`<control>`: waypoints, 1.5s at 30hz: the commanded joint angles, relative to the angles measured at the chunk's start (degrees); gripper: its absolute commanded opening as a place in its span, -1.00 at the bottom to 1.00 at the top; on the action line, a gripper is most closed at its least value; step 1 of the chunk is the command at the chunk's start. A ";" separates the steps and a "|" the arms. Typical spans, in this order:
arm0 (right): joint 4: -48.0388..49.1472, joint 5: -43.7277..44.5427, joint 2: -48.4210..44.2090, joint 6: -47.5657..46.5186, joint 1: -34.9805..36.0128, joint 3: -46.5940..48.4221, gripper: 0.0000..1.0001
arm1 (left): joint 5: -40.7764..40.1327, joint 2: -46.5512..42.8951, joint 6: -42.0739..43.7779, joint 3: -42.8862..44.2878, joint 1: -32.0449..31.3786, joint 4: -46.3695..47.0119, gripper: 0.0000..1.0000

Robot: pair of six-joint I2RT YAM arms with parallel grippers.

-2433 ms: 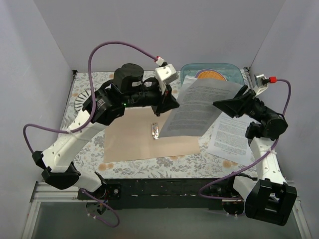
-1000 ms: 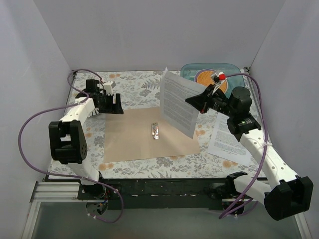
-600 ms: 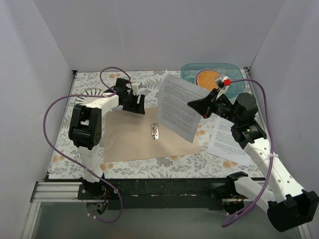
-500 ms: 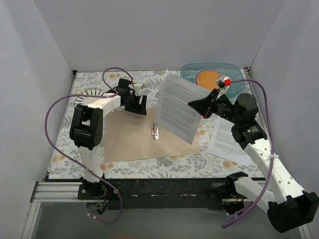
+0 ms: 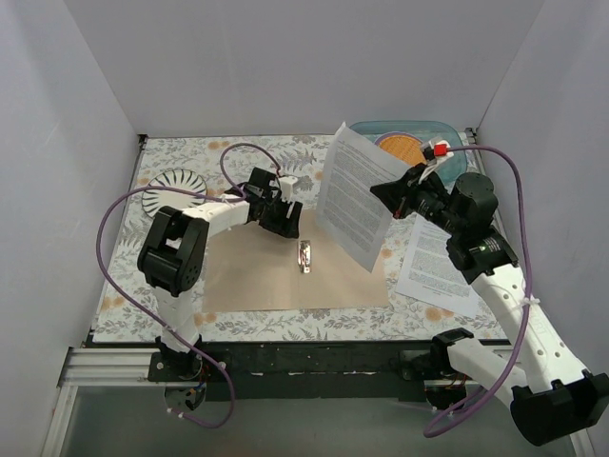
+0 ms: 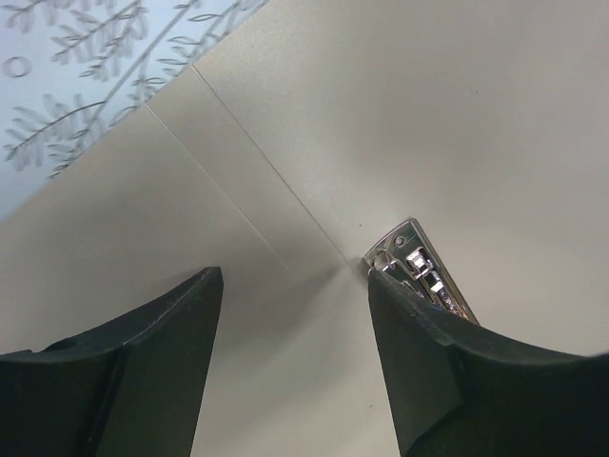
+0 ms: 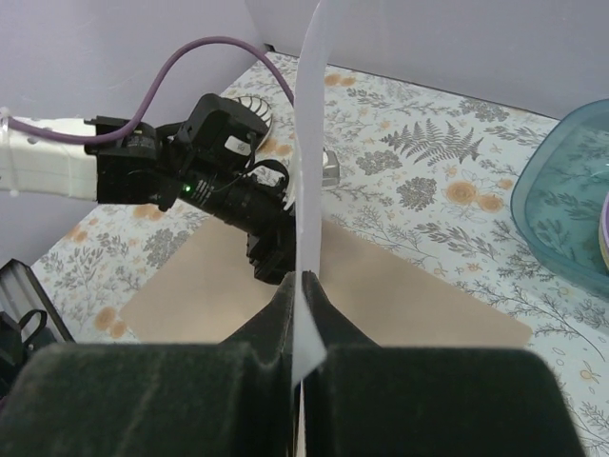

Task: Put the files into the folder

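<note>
The tan folder (image 5: 257, 281) lies flat on the table with its metal clip (image 5: 304, 255) in the middle. My left gripper (image 5: 285, 221) stands open low over the folder's (image 6: 381, 143) far edge. Nothing is between its fingers, and the clip (image 6: 419, 271) lies just beyond the right fingertip. My right gripper (image 5: 385, 190) is shut on one white printed sheet (image 5: 354, 195) of the files, held upright above the folder's right side. In the right wrist view that sheet (image 7: 309, 143) shows edge-on, pinched in my right gripper (image 7: 303, 278). More printed sheets (image 5: 436, 267) lie on the table to the right.
A teal plastic container (image 5: 381, 133) with an orange thing (image 5: 404, 149) in it stands at the back right. A striped plate (image 5: 176, 184) sits at the back left. Purple cables loop above both arms. White walls close in the table on three sides.
My left arm has swung from the back left to the middle, ending over the folder near the clip. The folder has shifted slightly right. My right gripper has lowered the sheet a little.
</note>
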 commanded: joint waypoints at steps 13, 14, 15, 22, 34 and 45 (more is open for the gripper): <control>-6.46 8.55 -4.26 -2.11 -0.81 0.88 -0.97 | -4.91 -6.13 -7.78 -0.73 -5.20 -6.90 0.14; -6.20 7.94 -4.61 -1.75 -0.81 0.35 -0.97 | -5.08 -6.31 -8.04 3.37 -2.67 -7.51 0.15; -5.85 7.41 -5.22 -1.40 -0.89 -0.79 -0.97 | -5.17 -5.70 -8.40 5.94 -1.25 -9.34 0.15; -0.49 -3.92 -3.82 3.43 -1.07 -2.47 -0.97 | -3.95 -5.25 -5.16 22.14 9.48 -16.04 0.18; 11.31 -23.80 6.55 12.58 0.25 0.69 -0.97 | -5.08 -10.18 10.76 4.12 14.67 -14.37 0.18; 4.27 -17.83 21.31 3.09 3.94 0.34 -0.97 | -9.92 -9.21 13.48 0.25 15.28 -12.00 0.13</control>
